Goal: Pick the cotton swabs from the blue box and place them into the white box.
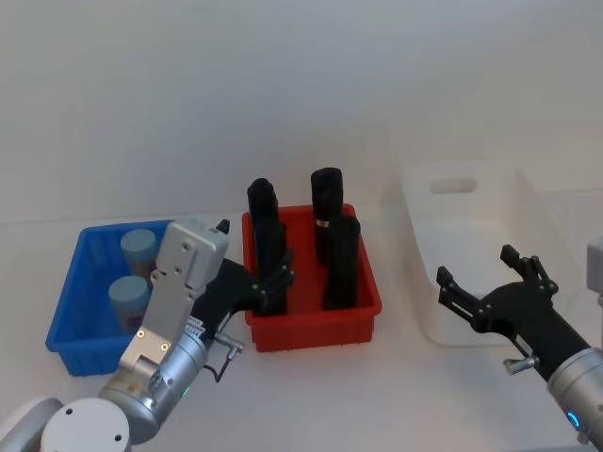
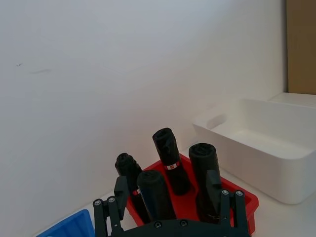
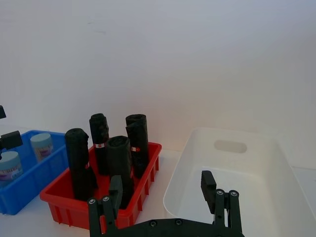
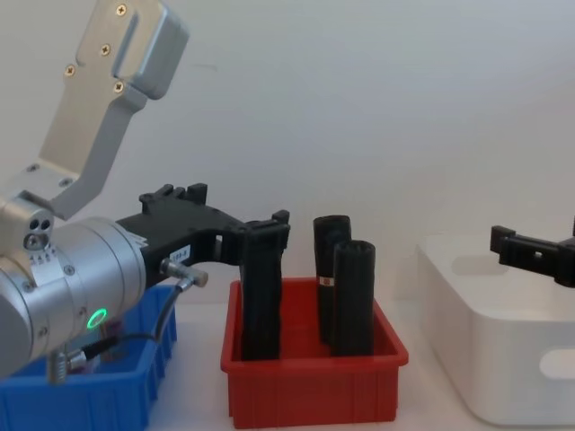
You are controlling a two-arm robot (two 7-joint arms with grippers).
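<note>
We've got the left gripper (image 1: 273, 287) wide open at the red bin's (image 1: 311, 330) left edge, likely staged for the cotton swabs (image 1: 127, 297). Right gripper (image 1: 476, 268), wide too, parked right of it.

Bright and really even all over, soft light from above by the look of it. Just faint fuzzy shadows on the table (image 1: 311, 386) in front of the red bin (image 1: 316, 330). Low contrast between the white box (image 3: 178, 182), table and wall (image 3: 197, 49), with gentle grey shading inside the box. Black rolls (image 4: 352, 296) rendered as near-solid dark shapes. Mild sheen on the left arm's silver housing (image 4: 117, 81).
</note>
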